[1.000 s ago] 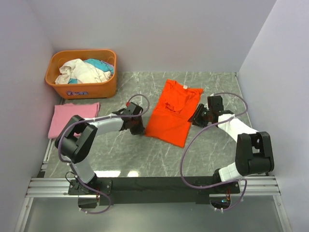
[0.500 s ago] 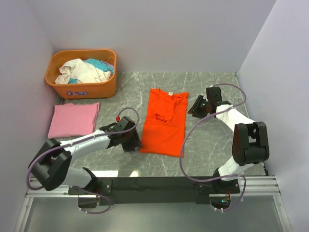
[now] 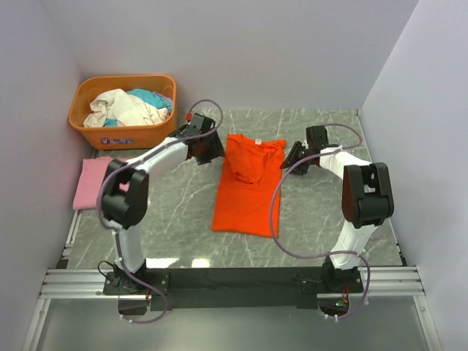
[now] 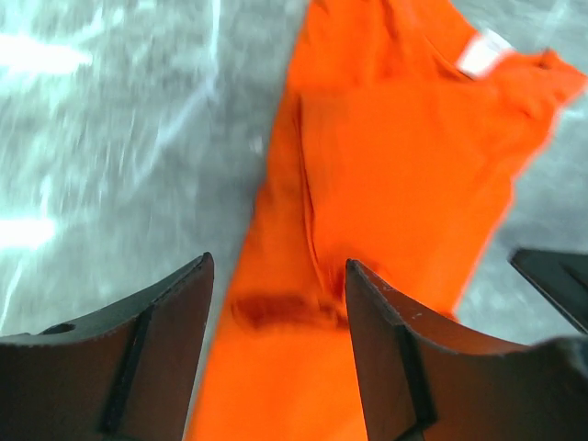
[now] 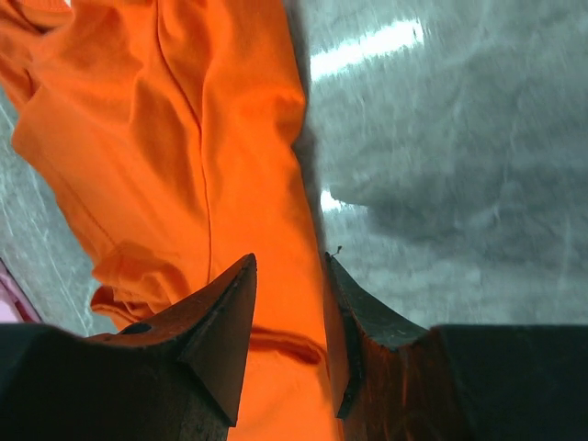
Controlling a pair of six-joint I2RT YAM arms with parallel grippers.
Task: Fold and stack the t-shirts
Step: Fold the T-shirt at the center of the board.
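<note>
You have the bright orange-red cloth t-shirt [image 3: 245, 197] flat on the grey marbled table [image 3: 322, 219], long axis near-to-far, collar far. Your left gripper [image 3: 207, 148] stands spread and empty just left of its shoulder. Your right gripper [image 3: 295, 159] straddles the opposite sleeve edge; whether it grips cannot be told. Both are equally near.

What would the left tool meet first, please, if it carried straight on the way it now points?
Most likely the orange-red t-shirt, lying directly ahead of the left tool; its distance is unclear.
</note>
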